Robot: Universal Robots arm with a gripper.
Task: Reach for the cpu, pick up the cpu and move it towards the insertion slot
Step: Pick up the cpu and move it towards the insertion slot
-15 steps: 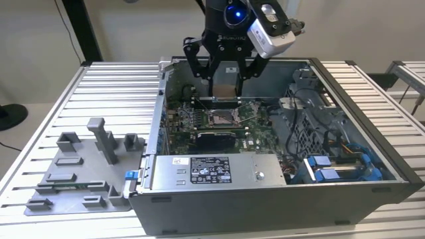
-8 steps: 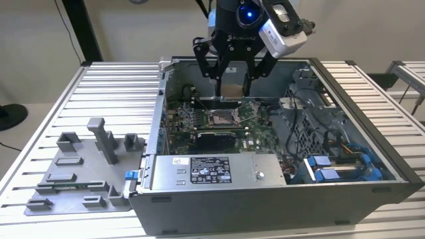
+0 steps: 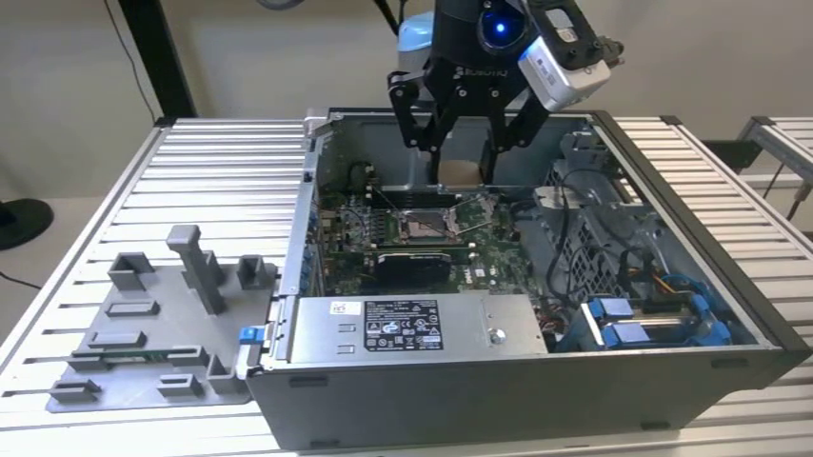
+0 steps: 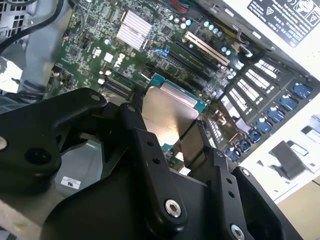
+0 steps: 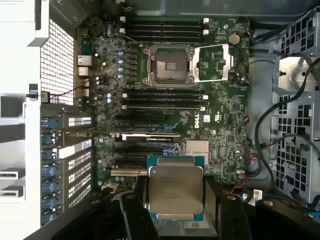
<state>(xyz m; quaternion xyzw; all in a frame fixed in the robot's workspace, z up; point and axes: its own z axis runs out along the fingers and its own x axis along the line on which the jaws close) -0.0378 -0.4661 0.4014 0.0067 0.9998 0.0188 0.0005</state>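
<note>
The gripper (image 3: 464,152) hangs above the board, off to the side of the insertion slot (image 3: 427,223), jaws closed on the cpu (image 5: 175,189) (pale face showing).

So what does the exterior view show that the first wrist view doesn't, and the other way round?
The exterior view alone takes in the whole computer case on the slatted table, the grey fixture plate beside it on the exterior view's left, and the arm from outside. The first wrist view alone looks straight onto the cpu face and the open insertion slot with its frame swung aside. Both show the gripper holding the cpu above the green board, apart from the slot.
</note>
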